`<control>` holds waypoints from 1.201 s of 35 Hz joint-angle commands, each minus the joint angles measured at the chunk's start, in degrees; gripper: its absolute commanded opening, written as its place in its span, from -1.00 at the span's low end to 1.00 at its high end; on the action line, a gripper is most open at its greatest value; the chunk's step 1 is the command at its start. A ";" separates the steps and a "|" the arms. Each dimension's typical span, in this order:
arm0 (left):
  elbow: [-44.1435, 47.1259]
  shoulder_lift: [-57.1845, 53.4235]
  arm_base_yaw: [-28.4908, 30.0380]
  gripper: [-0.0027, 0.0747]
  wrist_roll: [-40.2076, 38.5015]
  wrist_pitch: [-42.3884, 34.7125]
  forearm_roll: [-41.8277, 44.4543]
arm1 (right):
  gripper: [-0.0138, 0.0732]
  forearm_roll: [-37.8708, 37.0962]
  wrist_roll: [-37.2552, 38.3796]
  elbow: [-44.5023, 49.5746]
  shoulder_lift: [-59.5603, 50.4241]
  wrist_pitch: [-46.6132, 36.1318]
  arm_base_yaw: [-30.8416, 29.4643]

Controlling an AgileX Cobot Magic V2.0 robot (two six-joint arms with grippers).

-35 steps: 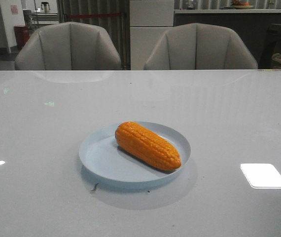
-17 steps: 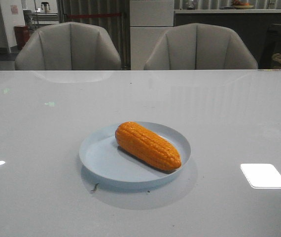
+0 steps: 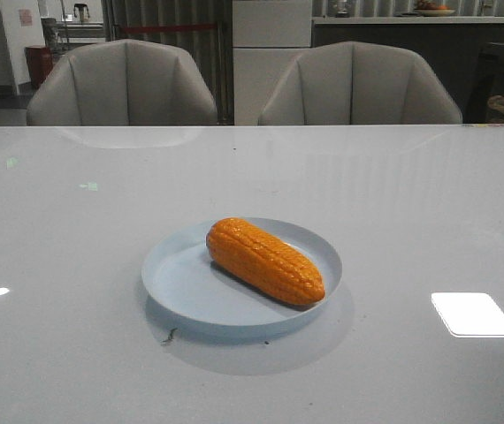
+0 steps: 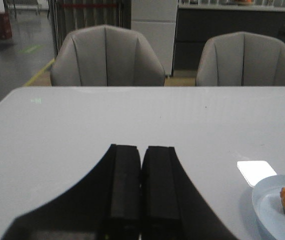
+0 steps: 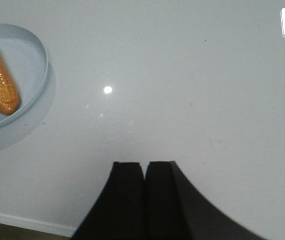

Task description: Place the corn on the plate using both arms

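Corn lies on a plate in the middle of a broad, glossy white table point(image 3: 75, 230), the biggest thing in view, with two grey chairs point(image 3: 124, 84) pushed up along its far edge. A bright rectangular patch of reflected light point(image 3: 473, 314) sits on the tabletop to the right of the plate.

The plate point(image 3: 177, 283) is round, shallow and pale blue with a low raised rim. The corn point(image 3: 263, 261) rests inside it on the right half, lying diagonally: its blunt, thick end points to the far left and its tapered tip reaches the near right, close against the rim. It is glossy orange, with neat rows of bumpy kernels running along its length.

The left gripper point(image 4: 141, 187) hangs over bare table well to the left of the plate, its two black fingers pressed together and holding nothing. The right gripper point(image 5: 143, 195) hangs over bare table to the right of the plate, fingers likewise closed and empty.
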 commanded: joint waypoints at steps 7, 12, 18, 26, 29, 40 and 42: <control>6.11 -16.50 0.11 -0.69 -0.51 -5.60 3.13 | -0.56 0.38 -0.13 -1.60 -0.20 -3.88 -0.49; 10.16 -16.27 0.11 -0.69 -0.51 -5.44 2.90 | -0.56 0.38 -0.13 -1.60 -0.20 -3.99 -0.49; 10.17 -16.39 0.25 -0.69 -0.51 -2.29 2.51 | -0.56 0.38 -0.13 -1.60 -0.20 -4.05 -0.49; 10.17 -16.28 0.25 -0.69 -0.51 -2.19 2.51 | -0.56 0.38 -0.13 -1.60 -0.20 -4.05 -0.49; 10.17 -16.28 0.25 -0.69 -0.51 -2.19 2.51 | -0.56 0.38 -0.13 -1.60 -0.20 -4.05 -0.49; 10.17 -16.28 0.25 -0.69 -0.51 -2.19 2.51 | -0.56 0.38 -0.13 -1.60 -0.20 -4.05 -0.49; 10.17 -16.28 0.25 -0.69 -0.51 -2.19 2.51 | -0.56 0.38 -0.13 -1.60 -0.20 -4.05 -0.49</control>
